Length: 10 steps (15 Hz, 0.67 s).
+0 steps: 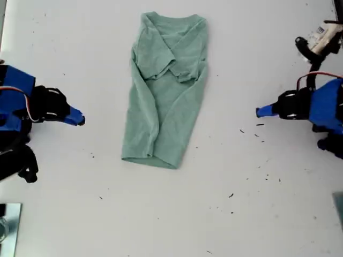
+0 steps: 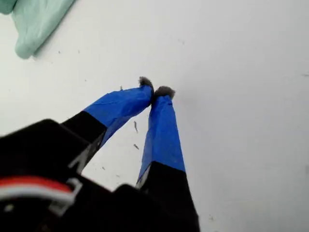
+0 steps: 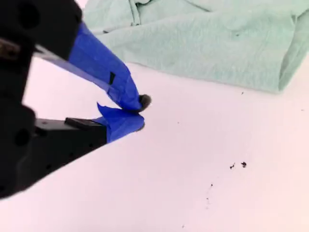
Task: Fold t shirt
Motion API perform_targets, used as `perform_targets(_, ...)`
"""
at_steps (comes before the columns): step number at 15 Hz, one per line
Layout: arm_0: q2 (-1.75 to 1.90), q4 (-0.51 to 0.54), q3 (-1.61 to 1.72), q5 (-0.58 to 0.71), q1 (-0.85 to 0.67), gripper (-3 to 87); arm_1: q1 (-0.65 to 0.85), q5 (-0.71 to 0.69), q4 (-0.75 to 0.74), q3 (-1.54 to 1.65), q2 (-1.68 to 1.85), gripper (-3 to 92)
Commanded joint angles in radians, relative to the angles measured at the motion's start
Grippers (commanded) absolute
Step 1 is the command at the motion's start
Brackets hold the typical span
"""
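Note:
The sage-green t shirt [image 1: 166, 96] lies on the white table in the middle of the exterior view, both sleeves folded in over the chest and the long sides turned inward. My first gripper [image 1: 259, 111] [image 2: 155, 89] hovers over bare table at the exterior view's right, shut and empty, well apart from the t shirt [image 2: 34, 24]. At the exterior view's left, my second gripper [image 1: 80, 120] [image 3: 141, 113] is also shut on nothing, a short way from the t shirt [image 3: 207, 43] edge.
A white part with black cables [image 1: 321, 40] sits at the exterior view's upper right. A shiny metal object [image 1: 8, 225] shows at its lower left corner. Small dark specks [image 1: 231, 196] dot the table near the front.

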Motion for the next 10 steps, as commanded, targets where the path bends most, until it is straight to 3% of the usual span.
perform_targets(1, -0.298, 0.155, -0.407, -0.005, 0.057, 20.8, -0.155, 0.081, -0.091, -0.453, -0.485, 2.2)
perform_targets(3, -0.588, 0.258, -0.788, 0.072, 0.106, 26.6, -0.267, 0.092, -0.094, -1.005, -1.085, 20.1)
perform_targets(5, -0.727, 0.259, -0.897, 0.132, 0.114, 26.9, -0.322, 0.089, -0.006, -1.434, -1.483, 35.0)
perform_targets(6, -0.77, 0.255, -0.885, 0.138, 0.112, 27.2, -0.336, 0.08, 0.044, -1.598, -1.647, 34.5)
perform_targets(10, -0.917, 0.08, -0.716, 0.199, 0.086, 28.4, -0.359, 0.08, 0.032, -1.916, -2.102, 33.8)
